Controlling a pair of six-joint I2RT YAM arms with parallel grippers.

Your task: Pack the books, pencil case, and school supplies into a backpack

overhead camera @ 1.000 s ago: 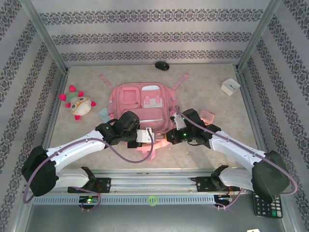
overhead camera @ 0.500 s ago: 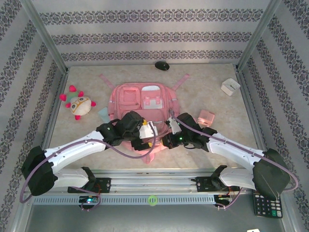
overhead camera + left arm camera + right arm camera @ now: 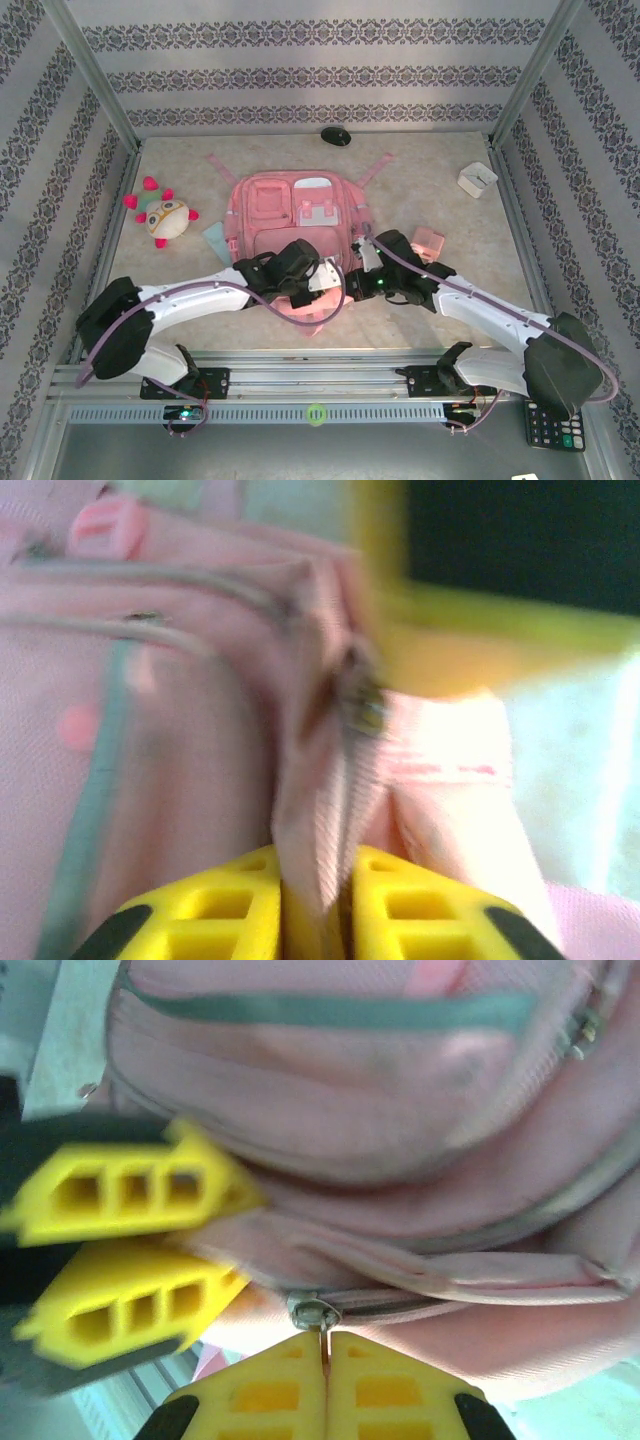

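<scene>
Backpack [image 3: 300, 205], pink, lies flat in the middle of the table [image 3: 420, 330], straps toward the far edge and top toward the near edge. At its near end both arms meet. The left gripper [image 3: 315, 865] is pressed together on a raised fold of the bag's pink fabric beside a zip. The right gripper [image 3: 326, 1345] has its fingers shut tight, pinching the small metal zipper pull [image 3: 312, 1311] at their tips. A pale blue pencil case [image 3: 214, 238] peeks out at the bag's left side; a pink block [image 3: 428, 241] sits near its right side. Toward the far right corner stands a white box [image 3: 477, 179]; a plush toy [image 3: 165, 217] lies near the left edge.
</scene>
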